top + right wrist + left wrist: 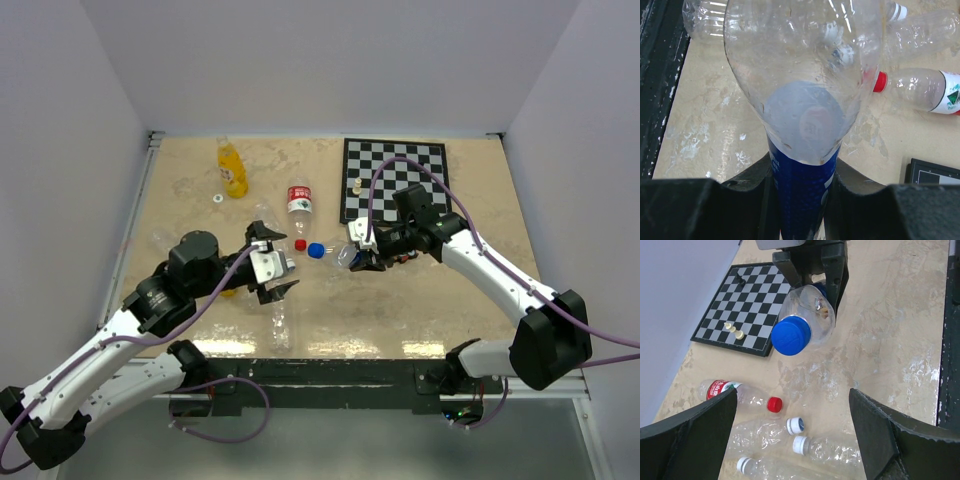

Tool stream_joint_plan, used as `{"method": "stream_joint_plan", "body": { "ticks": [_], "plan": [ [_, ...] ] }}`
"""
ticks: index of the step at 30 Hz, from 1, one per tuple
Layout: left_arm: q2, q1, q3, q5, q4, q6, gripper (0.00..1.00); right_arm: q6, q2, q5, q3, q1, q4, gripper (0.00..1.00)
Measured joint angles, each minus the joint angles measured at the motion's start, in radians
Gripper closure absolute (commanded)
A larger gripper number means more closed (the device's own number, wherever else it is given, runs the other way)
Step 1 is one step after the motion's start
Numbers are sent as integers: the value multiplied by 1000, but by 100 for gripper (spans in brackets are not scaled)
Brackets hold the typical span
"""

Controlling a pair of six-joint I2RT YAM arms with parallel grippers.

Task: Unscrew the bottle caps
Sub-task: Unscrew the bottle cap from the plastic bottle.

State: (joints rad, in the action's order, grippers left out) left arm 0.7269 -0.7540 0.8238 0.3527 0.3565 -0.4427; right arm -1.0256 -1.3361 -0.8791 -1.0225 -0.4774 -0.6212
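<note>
Between your right jaws: the clear bottle (800, 75), clamped at its blue-labelled body and held off the bench (890, 315), with its blue cap (791, 336) pointing at the left arm. Your left jaws are wide apart and empty. The cap is just ahead of them, centred on the gap, not touching. Under the left jaws, a red-capped bottle (740, 392) and white-capped clear bottles (832, 449) lie on the bench.

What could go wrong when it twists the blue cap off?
The left gripper is wide open, so it might close off-centre and miss the cap. The bottle looks thin, so twisting could spin or crush it in the right gripper. A freed cap could drop among the loose bottles on the table.
</note>
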Motion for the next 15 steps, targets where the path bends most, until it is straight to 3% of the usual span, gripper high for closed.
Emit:
{"method": "stream_joint_plan", "body": {
  "ticks": [15],
  "plan": [
    [18, 0, -3, 37, -12, -23, 2, -9, 0, 0, 0, 0, -7, 100]
  ]
}}
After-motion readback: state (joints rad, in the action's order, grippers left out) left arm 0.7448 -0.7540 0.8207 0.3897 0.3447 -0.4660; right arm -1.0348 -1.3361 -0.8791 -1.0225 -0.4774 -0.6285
